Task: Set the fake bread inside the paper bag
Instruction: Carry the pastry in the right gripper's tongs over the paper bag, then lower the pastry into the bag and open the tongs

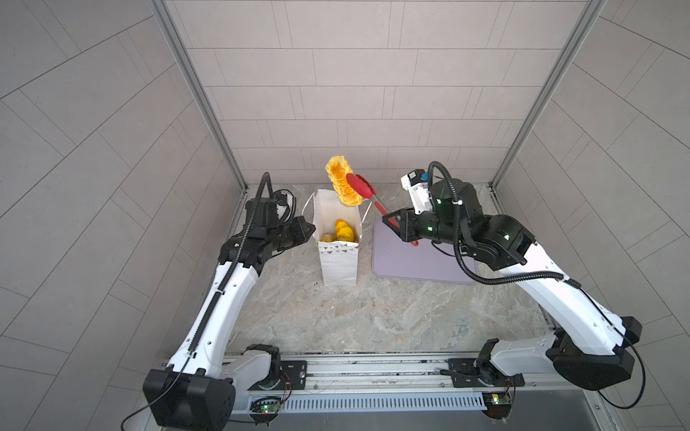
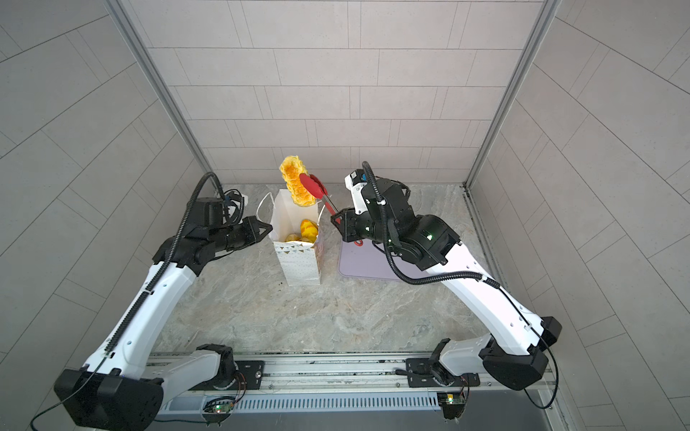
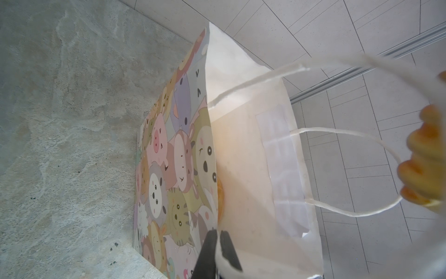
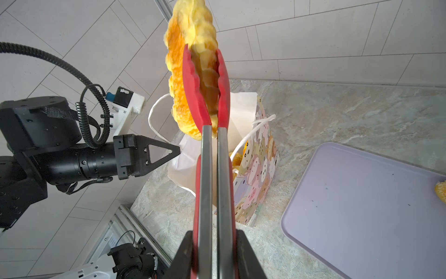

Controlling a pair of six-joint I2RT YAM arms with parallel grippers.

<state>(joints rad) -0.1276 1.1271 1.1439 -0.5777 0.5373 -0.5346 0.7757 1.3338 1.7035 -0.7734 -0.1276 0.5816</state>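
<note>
One ridged loaf [image 1: 338, 179] hangs end-down in red-tipped tongs [image 1: 360, 188], right jaws clamped on their handles, over the far rim of the paper bag [image 1: 338, 261]; left jaws pinch its left wall.

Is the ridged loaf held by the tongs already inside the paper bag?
No, the ridged loaf, pinched in the red-tipped tongs, hangs above the open paper bag.

Bright, even, diffuse light; shadows are soft and faint. In both top views the tile joints of the walls [image 1: 93, 149] bow toward the edges. In the left wrist view, the near cord handle [image 3: 376, 61] and fake bread [image 3: 424, 164] are blurred.
</note>
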